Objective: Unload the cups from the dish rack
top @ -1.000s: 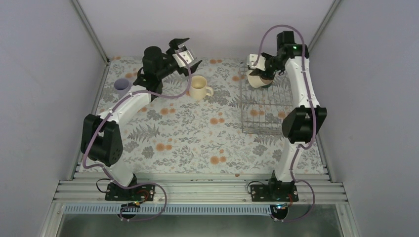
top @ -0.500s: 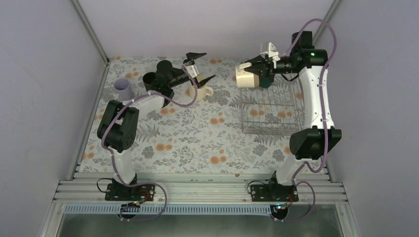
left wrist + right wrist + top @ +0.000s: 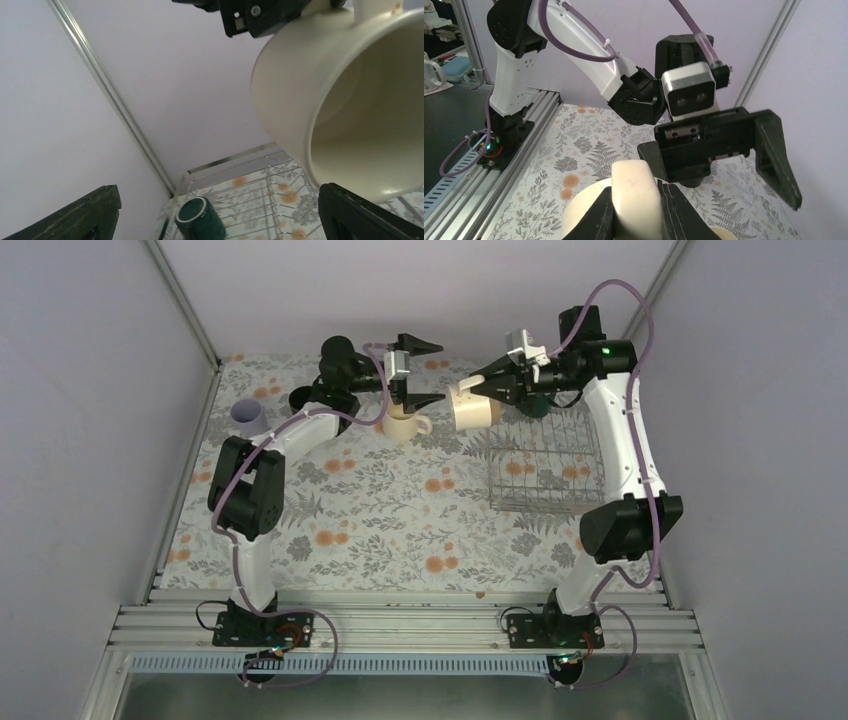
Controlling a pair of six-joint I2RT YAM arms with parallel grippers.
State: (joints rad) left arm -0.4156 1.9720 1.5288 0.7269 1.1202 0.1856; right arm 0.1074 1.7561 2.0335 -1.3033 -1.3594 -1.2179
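My right gripper is shut on the handle of a cream mug and holds it in the air left of the wire dish rack. In the right wrist view both fingers pinch the handle. My left gripper is open and empty, facing that mug, whose mouth shows at the upper right of the left wrist view. A dark green mug lies in the rack's far end. A second cream mug stands on the table below the left gripper. The lavender cup and black mug stand far left.
The floral table mat ends at the aluminium rail in front, where both arm bases stand. Grey walls close in at the back and sides. The right arm's elbow hangs just right of the rack.
My right gripper has lifted the cream mug out of the rack and carried it left. My left gripper has swung right, open, to face the mug.
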